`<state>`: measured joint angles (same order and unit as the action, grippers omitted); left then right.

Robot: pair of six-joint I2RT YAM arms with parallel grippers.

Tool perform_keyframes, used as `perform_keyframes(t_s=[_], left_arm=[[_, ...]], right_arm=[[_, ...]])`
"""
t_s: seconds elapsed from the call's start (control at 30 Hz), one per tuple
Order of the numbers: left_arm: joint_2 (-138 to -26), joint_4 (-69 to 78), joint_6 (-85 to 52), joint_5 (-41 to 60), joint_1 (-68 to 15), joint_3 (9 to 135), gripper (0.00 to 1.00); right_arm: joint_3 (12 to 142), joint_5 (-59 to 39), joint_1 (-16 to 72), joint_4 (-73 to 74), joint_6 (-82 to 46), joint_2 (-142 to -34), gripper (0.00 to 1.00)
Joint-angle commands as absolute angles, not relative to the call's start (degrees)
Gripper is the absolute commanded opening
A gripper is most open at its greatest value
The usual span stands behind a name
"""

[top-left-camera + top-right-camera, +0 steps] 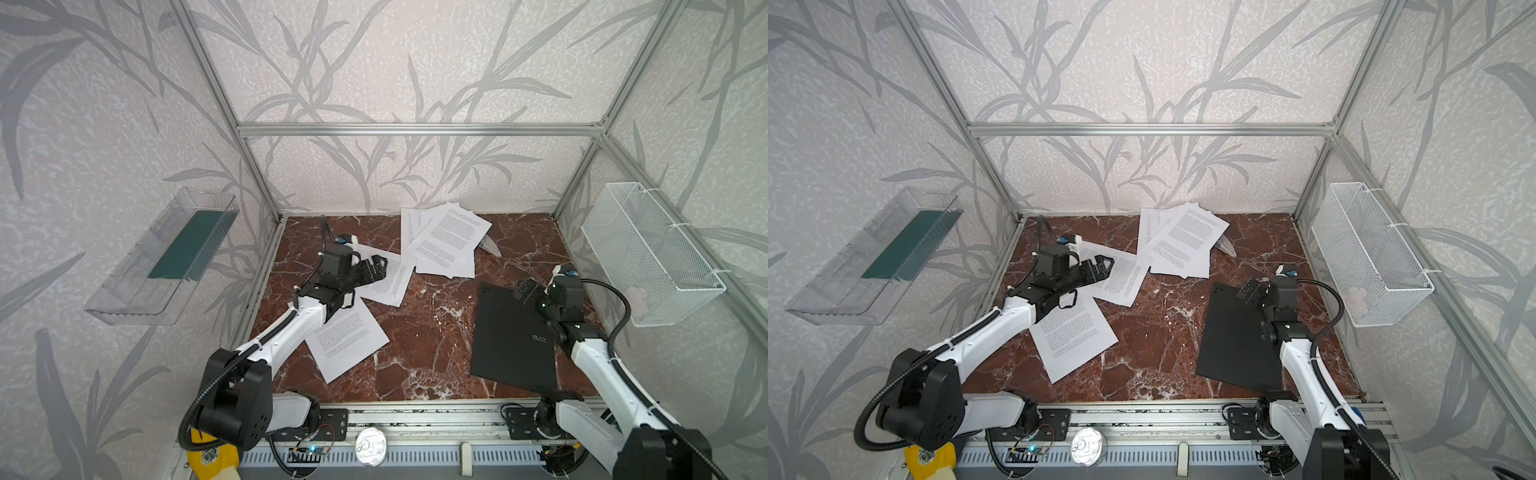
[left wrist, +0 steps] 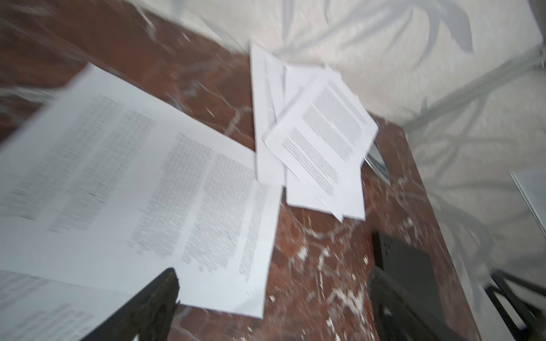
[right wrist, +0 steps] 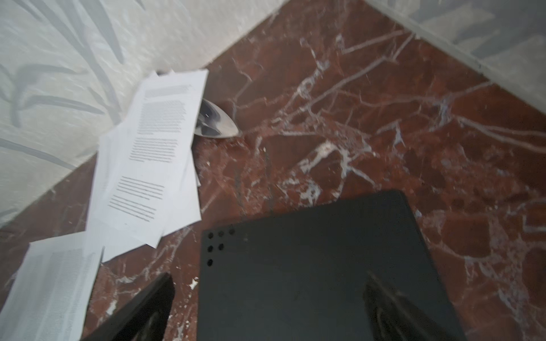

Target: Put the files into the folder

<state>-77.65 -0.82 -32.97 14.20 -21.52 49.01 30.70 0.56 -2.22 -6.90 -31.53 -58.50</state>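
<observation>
— How does the left gripper (image 1: 376, 266) stand?

— Low over the table (image 1: 436, 328), jaws wide apart, nothing between them. One sheet (image 1: 390, 286) of the files lies right under its fingers. In the wrist view one finger (image 2: 153, 301) crosses that sheet's near edge. That picture is blurred, so I cannot tell whether it touches the paper.

— And the other files?

— A second sheet (image 1: 347, 340) lies behind the gripper, partly under its arm. A loose pile (image 1: 446, 241) lies ahead of the fingertips against the back wall, touching the first sheet's far corner. A shiny metal thing (image 3: 215, 121) sticks out from under the pile, on the side toward the other arm.

— The right gripper (image 1: 524, 289)?

— Also spread wide and empty. It hangs over the far corner of the folder (image 1: 511, 336), which lies flat and shut directly beneath it. In its wrist view the black cover (image 3: 310, 236) runs between and below the two fingers. I cannot tell whether they rest on it.

— Where are the papers from there?

— The pile lies ahead of its tips and off toward the left arm, near the folder's corner but apart from it. All the sheets lie on the table, outside the folder.
</observation>
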Motion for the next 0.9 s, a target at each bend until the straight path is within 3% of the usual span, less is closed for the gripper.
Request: perform_keyframes(t_s=[0.0,0.1,0.4,0.53,0.87], left_arm=[[-81.4,-7.3,-35.2,19.3,-26.7,52.7,0.99],[-87.2,-6.0,-35.2,25.1,-31.4,55.7,0.99],[-105.1,-14.5,-32.1,24.2,-45.9,69.8,0.99],[-110.1,-16.5,-31.9,25.1,-48.5,74.7,0.99],[-119.5,-19.0,-35.4,29.8,-49.8,83.7,0.96]], right_arm=[[31.7,-1.5,-4.6,-14.5,-34.2,-61.5,0.99],[31.0,2.1,-8.4,-17.1,-38.4,-63.4,0.99],[31.2,1.6,-14.6,-20.5,-42.9,-69.8,0.99],[31.3,3.0,-15.3,-22.3,-44.2,-70.1,0.99],[30.9,-7.2,-15.9,-22.3,-43.0,-71.5,0.99]])
